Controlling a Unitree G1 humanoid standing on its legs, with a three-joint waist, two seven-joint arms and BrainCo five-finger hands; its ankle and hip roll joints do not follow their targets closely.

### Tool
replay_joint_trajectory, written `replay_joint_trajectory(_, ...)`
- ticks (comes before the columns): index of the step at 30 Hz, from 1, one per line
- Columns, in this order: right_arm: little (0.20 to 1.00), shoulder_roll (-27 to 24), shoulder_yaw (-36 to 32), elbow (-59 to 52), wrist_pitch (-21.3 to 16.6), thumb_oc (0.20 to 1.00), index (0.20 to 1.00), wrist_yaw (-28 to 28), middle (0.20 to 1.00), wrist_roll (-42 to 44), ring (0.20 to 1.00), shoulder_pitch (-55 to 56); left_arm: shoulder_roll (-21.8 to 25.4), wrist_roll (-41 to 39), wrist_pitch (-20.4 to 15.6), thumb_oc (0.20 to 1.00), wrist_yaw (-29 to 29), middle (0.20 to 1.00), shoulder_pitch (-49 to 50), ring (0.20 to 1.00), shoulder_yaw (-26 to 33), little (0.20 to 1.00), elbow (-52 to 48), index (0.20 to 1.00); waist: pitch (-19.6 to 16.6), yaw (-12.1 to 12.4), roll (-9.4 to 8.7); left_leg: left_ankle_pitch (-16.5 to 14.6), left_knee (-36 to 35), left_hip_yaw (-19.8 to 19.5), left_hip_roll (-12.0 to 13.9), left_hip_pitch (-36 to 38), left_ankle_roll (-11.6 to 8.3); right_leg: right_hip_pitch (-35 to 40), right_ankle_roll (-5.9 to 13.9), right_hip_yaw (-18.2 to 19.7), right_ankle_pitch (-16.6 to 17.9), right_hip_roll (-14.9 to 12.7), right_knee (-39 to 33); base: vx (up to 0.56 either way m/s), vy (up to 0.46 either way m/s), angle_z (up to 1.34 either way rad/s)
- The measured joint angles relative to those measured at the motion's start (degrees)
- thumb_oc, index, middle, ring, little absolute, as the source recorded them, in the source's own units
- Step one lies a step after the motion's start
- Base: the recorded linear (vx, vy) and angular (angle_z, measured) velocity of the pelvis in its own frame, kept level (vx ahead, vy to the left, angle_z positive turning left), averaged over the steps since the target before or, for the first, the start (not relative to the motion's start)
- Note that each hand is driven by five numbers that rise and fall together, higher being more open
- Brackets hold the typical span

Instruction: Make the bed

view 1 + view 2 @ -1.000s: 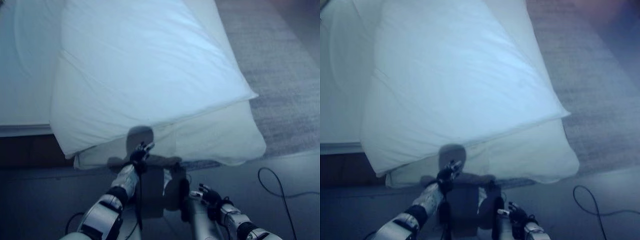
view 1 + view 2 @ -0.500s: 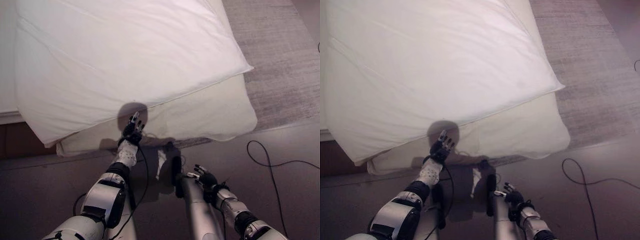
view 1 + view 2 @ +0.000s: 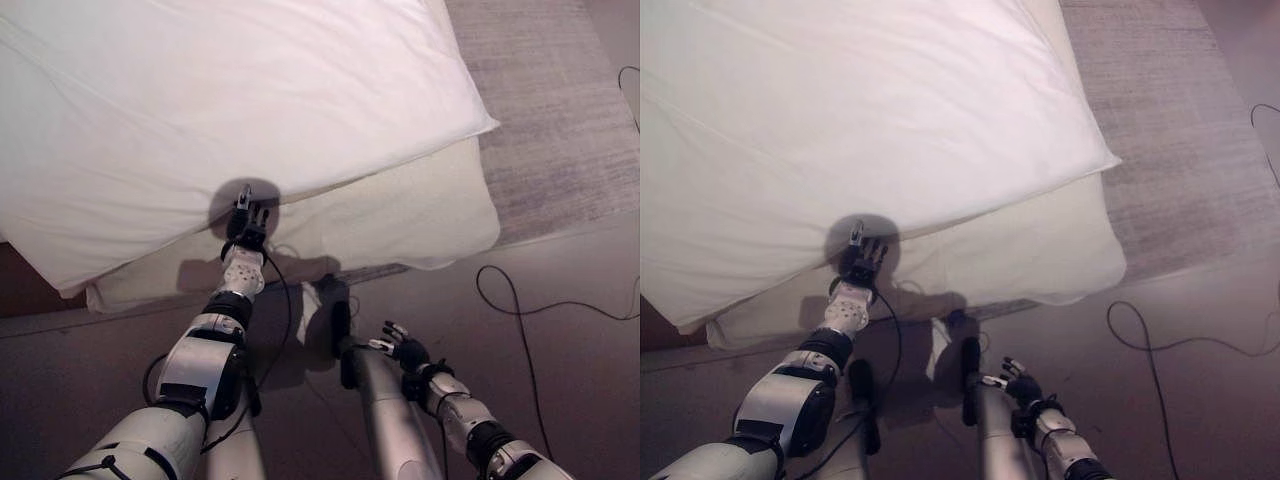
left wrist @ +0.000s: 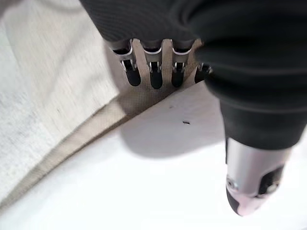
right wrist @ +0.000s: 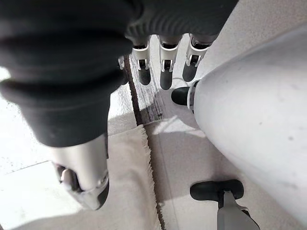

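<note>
A white duvet (image 3: 230,110) covers the bed, its near edge running on a slant from low on the robot's left up to a pointed corner on the right. Under that edge a cream blanket (image 3: 400,215) sticks out as a lower layer, its rounded corner hanging off the bed's end towards the floor (image 3: 560,370). The left hand (image 3: 245,222) reaches forward to the duvet's near edge, where white cloth meets cream; in the left wrist view its fingers (image 4: 152,72) are straight and spread, tips over the cream strip just beside the duvet's hem, thumb held apart, gripping nothing. Whether the tips touch the cloth cannot be told. The right hand (image 3: 402,350) hangs low over the floor, well apart from the bed, fingers loosely extended and empty; its wrist view shows the blanket's frayed edge (image 5: 146,167) lying beside the floor. To the right of the bed a grey rug (image 3: 560,110) runs alongside it, and bare floor lies open between the bed's end and the right hand. On the left, a dark strip of bed frame (image 3: 25,290) shows below the duvet.
</note>
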Motion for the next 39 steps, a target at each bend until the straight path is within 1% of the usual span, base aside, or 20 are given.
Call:
replay_joint_trajectory(1,1.0,0.0,0.0,0.0,0.0,1.0,1.0,-0.2,1.0,0.0,1.0,0.3,0.0,-0.2,-0.3,1.0,0.2,1.0,-0.5,1.0,0.0,1.0,-0.3,1.0,0.0,0.1,-0.05,0.0,0.0,-0.1,0.0,-0.3,-0.01,-0.3,0.04,0.0,0.0,0.0,0.0,0.0,0.0,0.0)
replay_joint_trajectory(2,1.0,0.0,0.0,0.0,0.0,1.0,1.0,-0.3,1.0,0.0,1.0,0.5,0.1,-0.2,-0.5,0.931,0.3,0.931,-0.7,0.931,0.0,0.931,-0.3,0.931,-0.1,0.0,-0.09,0.0,0.0,-0.1,0.0,-0.5,0.0,-0.4,0.04,0.0,0.0,0.0,0.0,0.0,0.0,0.0)
replay_joint_trajectory(3,1.0,0.0,0.1,0.0,0.0,1.0,1.0,-0.3,1.0,0.0,1.0,0.8,0.2,-0.2,-0.8,0.598,0.3,0.598,-0.8,0.598,-0.1,0.598,-0.4,0.598,-0.1,0.0,-0.1,0.0,0.1,-0.1,0.0,-0.6,0.0,-0.5,-0.11,0.0,0.2,0.0,0.0,0.0,0.0,0.0)
replay_joint_trajectory(4,1.0,0.0,0.1,0.0,0.0,1.0,1.0,-0.3,1.0,0.0,1.0,0.9,0.1,-0.2,-0.9,0.316,0.4,0.316,-0.8,0.316,-0.1,0.316,-0.4,0.316,-0.1,0.0,-0.13,0.0,0.1,-0.1,0.0,-0.6,0.0,-0.5,-0.13,0.0,0.2,0.1,0.0,0.0,0.0,0.0)
replay_joint_trajectory(5,1.0,0.1,0.1,0.0,0.0,1.0,1.0,-0.4,1.0,0.0,1.0,1.0,0.1,-0.2,-1.3,0.2,0.6,0.2,-0.8,0.2,-0.1,0.2,-0.5,0.2,-0.1,0.0,-0.2,0.0,0.2,-0.1,0.0,-0.6,0.0,-0.5,-0.2,0.0,0.2,0.0,0.1,0.0,0.0,0.0)
replay_joint_trajectory(19,1.0,0.5,0.9,0.1,-0.1,1.0,1.0,-1.7,1.0,0.6,1.0,1.0,-0.6,-2.3,-4.7,0.2,1.2,0.2,-0.9,0.2,-0.4,0.2,-7.2,0.2,-0.2,0.4,-0.25,0.0,0.5,-0.1,-0.1,-0.2,0.01,-0.1,-0.21,0.0,0.3,-0.1,0.3,0.0,0.0,0.0)
replay_joint_trajectory(23,1.0,0.7,1.5,-1.5,-0.1,1.0,1.0,-2.0,1.0,1.3,1.0,1.0,-1.0,-2.4,-5.2,0.2,2.2,0.2,-1.0,0.2,-0.4,0.2,-8.5,0.2,-0.2,1.0,-0.21,0.1,0.5,-0.1,-0.2,0.0,0.09,0.1,-0.21,0.0,0.3,-0.2,0.4,0.0,0.0,0.0)
replay_joint_trajectory(24,1.0,0.5,1.7,-3.0,-0.1,1.0,1.0,-1.8,1.0,3.4,1.0,1.1,-1.8,-2.4,-5.6,0.2,2.5,0.2,-0.9,0.2,-0.5,0.2,-9.8,0.2,-0.2,1.6,-0.2,0.1,0.5,-0.1,-0.2,0.0,0.12,0.0,-0.22,0.0,0.3,-0.2,0.4,0.0,0.0,0.0)
replay_joint_trajectory(25,1.0,0.3,1.8,-4.0,-0.3,1.0,1.0,-1.6,1.0,4.3,1.0,1.7,-2.3,-2.5,-6.0,0.2,2.6,0.2,-0.8,0.2,-0.5,0.2,-10.5,0.2,-0.2,1.6,-0.2,0.1,0.5,-0.1,-0.2,0.0,0.12,0.1,-0.22,0.0,0.3,-0.2,0.4,0.0,0.0,0.0)
replay_joint_trajectory(26,1.0,1.4,2.0,-6.1,-0.5,1.0,1.0,-1.2,1.0,6.7,1.0,0.8,-3.2,-2.9,-6.6,0.2,2.8,0.2,-0.7,0.2,-0.6,0.2,-12.2,0.2,-0.1,2.1,-0.15,0.2,0.4,-0.1,-0.3,0.0,0.2,0.1,-0.22,0.0,0.3,-0.3,0.5,0.01,0.008,0.03)
replay_joint_trajectory(28,1.0,2.2,2.0,-7.6,-0.9,1.0,1.0,-0.5,1.0,10.1,1.0,0.6,-3.9,-3.0,-7.5,0.2,2.8,0.2,-0.1,0.2,-1.4,0.2,-14.8,0.2,-0.1,1.9,-0.07,0.4,0.1,-0.1,-0.5,0.1,0.32,0.1,-0.18,0.0,0.3,-0.5,0.4,0.01,0.018,0.05)
replay_joint_trajectory(29,1.0,3.5,2.2,-9.1,-1.4,1.0,1.0,0.2,1.0,12.0,1.0,-0.8,-4.6,-3.0,-7.6,0.2,2.8,0.2,0.0,0.2,-2.1,0.2,-15.6,0.2,0.0,3.0,0.08,0.4,0.1,-0.2,-0.6,0.3,0.35,0.3,-0.16,-0.1,0.3,-0.6,0.4,0.01,0.019,0.04)
replay_joint_trajectory(30,1.0,4.3,2.3,-9.1,-1.4,1.0,1.0,0.3,1.0,13.7,1.0,-1.4,-5.0,-3.1,-7.7,0.2,2.9,0.2,0.3,0.2,-2.8,0.2,-16.6,0.2,0.1,3.5,0.15,0.4,0.0,-0.2,-0.7,0.3,0.35,0.4,-0.15,-0.1,0.3,-0.7,0.4,0.0,0.0,0.0)
replay_joint_trajectory(32,1.0,6.1,2.3,-8.3,-1.7,1.0,1.0,0.8,1.0,19.9,1.0,-4.8,-6.2,-3.7,-8.2,0.2,2.8,0.2,1.9,0.2,-4.0,0.2,-20.4,0.2,0.4,4.8,0.66,0.6,-0.3,-0.2,-0.8,0.6,0.48,0.6,-0.1,-0.2,0.3,-0.8,0.2,0.01,0.004,0.02)
replay_joint_trajectory(33,1.0,7.4,1.7,-8.4,-2.1,1.0,1.0,1.2,1.0,24.6,1.0,-7.6,-6.9,-4.3,-8.5,0.2,2.6,0.2,3.2,0.2,-4.9,0.2,-23.2,0.2,0.6,4.9,0.96,1.0,-0.9,-0.2,-0.9,0.8,0.44,0.7,-0.03,-0.2,0.4,-0.8,0.0,0.01,-0.005,0.06)
replay_joint_trajectory(34,1.0,8.4,1.7,-8.4,-2.5,1.0,1.0,1.5,1.0,25.7,1.0,-9.3,-7.1,-4.4,-8.5,0.2,2.6,0.2,3.5,0.2,-5.1,0.2,-23.8,0.2,0.7,5.5,1.19,1.2,-1.3,-0.3,-1.1,0.9,0.45,0.7,-0.02,-0.3,0.4,-1.0,0.0,0.01,-0.024,0.11)
replay_joint_trajectory(36,1.0,9.5,1.6,-8.3,-2.9,1.0,1.0,2.6,1.0,31.1,1.0,-13.2,-8.4,-4.8,-8.6,0.2,2.5,0.2,4.5,0.2,-6.0,0.2,-26.2,0.2,1.3,6.9,2.07,1.7,-2.0,-0.7,-1.3,1.1,0.43,0.9,-0.02,-0.5,0.4,-1.1,-0.1,0.0,-0.021,0.12)
replay_joint_trajectory(37,1.0,9.9,1.6,-8.6,-2.9,1.0,1.0,3.4,1.0,34.9,1.0,-15.3,-8.6,-5.2,-8.7,0.2,2.5,0.2,5.9,0.2,-7.0,0.2,-28.7,0.2,1.8,7.0,2.75,1.8,-2.2,-1.2,-1.4,1.3,0.42,1.4,-0.02,-1.0,0.4,-1.2,-0.1,0.01,0.005,0.15)
replay_joint_trajectory(38,1.0,10.8,1.4,-8.8,-3.0,1.0,1.0,4.0,1.0,38.4,1.0,-17.3,-8.7,-5.2,-9.0,0.2,2.4,0.2,7.2,0.2,-7.5,0.2,-31.1,0.2,2.2,7.7,3.25,1.9,-2.3,-1.7,-1.5,1.6,0.43,1.8,0.0,-1.4,0.2,-1.3,-0.1,0.01,0.005,0.15)
replay_joint_trajectory(39,1.0,10.8,1.3,-8.9,-3.0,1.0,1.0,4.4,1.0,39.5,1.0,-17.2,-8.9,-5.2,-9.0,0.2,2.4,0.2,7.6,0.2,-7.7,0.2,-32.1,0.2,2.2,7.4,3.23,1.9,-2.4,-1.7,-1.5,1.7,0.42,1.8,0.0,-1.4,0.2,-1.3,-0.1,0.0,-0.002,0.11)
